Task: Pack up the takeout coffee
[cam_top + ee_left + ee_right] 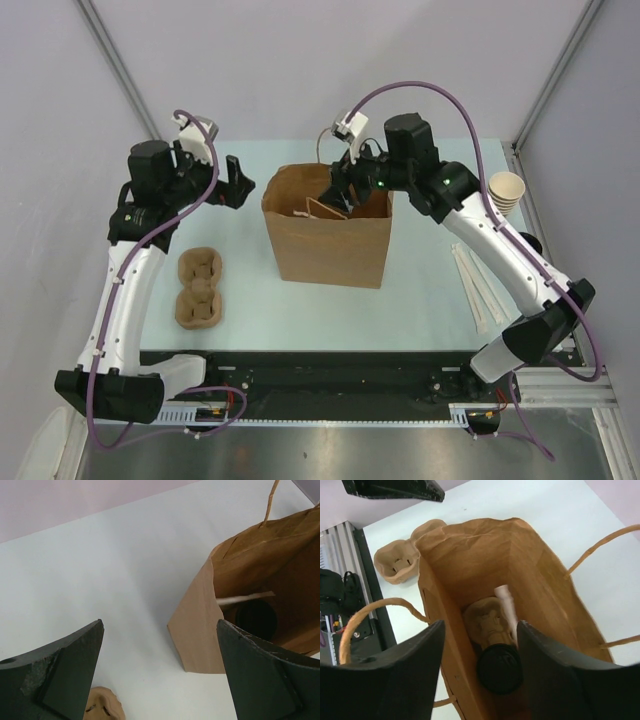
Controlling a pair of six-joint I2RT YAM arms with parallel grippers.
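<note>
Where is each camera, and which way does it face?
Top external: high behind the left arm and right arm, looking down on the table; both show.
Left wrist: beside the paper bag, facing its mouth; left gripper shows.
Right wrist: over the bag, looking in at the takeout coffee; right gripper shows.
Shared: both wrist views show the coffee.

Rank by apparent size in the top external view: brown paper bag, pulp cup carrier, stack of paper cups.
1. brown paper bag: largest by far. Its top stands nearer the camera, but the margin is too wide for that to matter.
2. pulp cup carrier: clearly smaller.
3. stack of paper cups: smallest.
</note>
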